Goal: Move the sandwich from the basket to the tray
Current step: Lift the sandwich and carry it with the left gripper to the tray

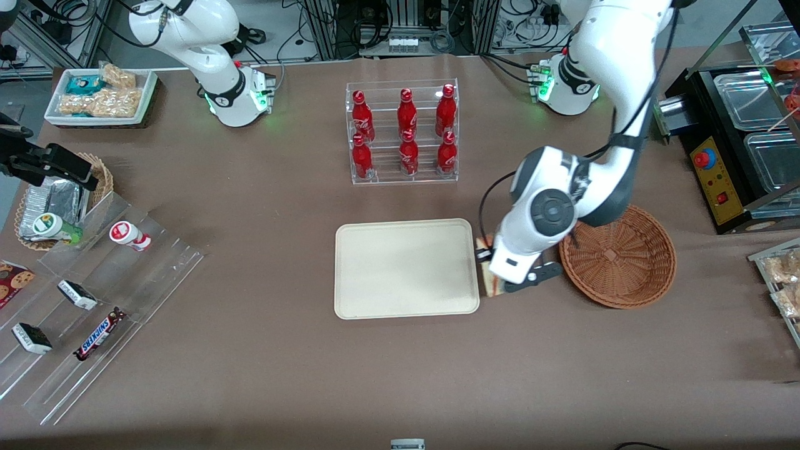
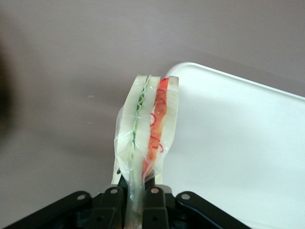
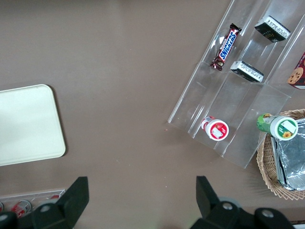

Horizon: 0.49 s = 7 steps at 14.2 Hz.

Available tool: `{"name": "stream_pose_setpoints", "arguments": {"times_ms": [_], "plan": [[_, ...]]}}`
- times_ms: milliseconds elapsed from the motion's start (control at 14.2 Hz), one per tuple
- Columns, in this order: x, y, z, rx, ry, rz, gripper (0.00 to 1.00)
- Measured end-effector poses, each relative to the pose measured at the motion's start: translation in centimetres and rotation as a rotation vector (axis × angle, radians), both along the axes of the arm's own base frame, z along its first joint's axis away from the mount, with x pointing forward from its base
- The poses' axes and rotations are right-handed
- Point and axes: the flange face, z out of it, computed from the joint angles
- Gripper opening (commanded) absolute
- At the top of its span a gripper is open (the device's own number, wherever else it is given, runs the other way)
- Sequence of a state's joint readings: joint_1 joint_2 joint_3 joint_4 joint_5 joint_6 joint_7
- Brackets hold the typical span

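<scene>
Gripper (image 2: 136, 193): clamped on the sandwich, fingers (image 2: 155, 195) drawn almost together with only the wedge's wrapped end between them; in the front view, gripper (image 1: 494, 275) in the gap between tray and basket, above the worktop, largely hidden under the arm's wrist.
Sandwich (image 2: 147, 126): held by one end, standing out from the fingers; pale bread in clear wrap, green layer along one cut face, red and orange along the other; in the front view only a sliver (image 1: 494, 286) visible, just beside the tray's short edge toward the working arm's end, not on the tray.
Tray (image 1: 405, 269): cream, rounded corners, flat near the middle of the worktop, bare inside; in the wrist view its corner (image 2: 238, 143) just beside the sandwich.
Basket (image 1: 619, 257): reddish-brown wicker, on the worktop toward the working arm's end, nothing visible inside; wrist partly over its rim nearest the tray.
Bottle rack (image 1: 403, 131): clear, six red bottles in two rows, farther from the front camera than the tray.
Clear stepped display (image 1: 94, 300): toward the parked arm's end, with a Snickers bar (image 1: 99, 334) and small packets.
Small wicker basket (image 1: 103, 178): light, foil packs inside, beside the display.
</scene>
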<state>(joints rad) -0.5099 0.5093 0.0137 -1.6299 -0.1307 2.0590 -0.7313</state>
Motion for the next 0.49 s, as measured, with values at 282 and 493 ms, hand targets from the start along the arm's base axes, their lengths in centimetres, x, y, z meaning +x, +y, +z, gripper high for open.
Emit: {"name": "stream_pose_setpoints", "arguments": {"times_ms": [282,493], "plan": [[-1.0,-6.7,-2.2,-0.028,-0.019,-0.091,0.06],[-2.9,-11.3,-4.4,-0.053,-0.056,-0.138,0.06]]}}
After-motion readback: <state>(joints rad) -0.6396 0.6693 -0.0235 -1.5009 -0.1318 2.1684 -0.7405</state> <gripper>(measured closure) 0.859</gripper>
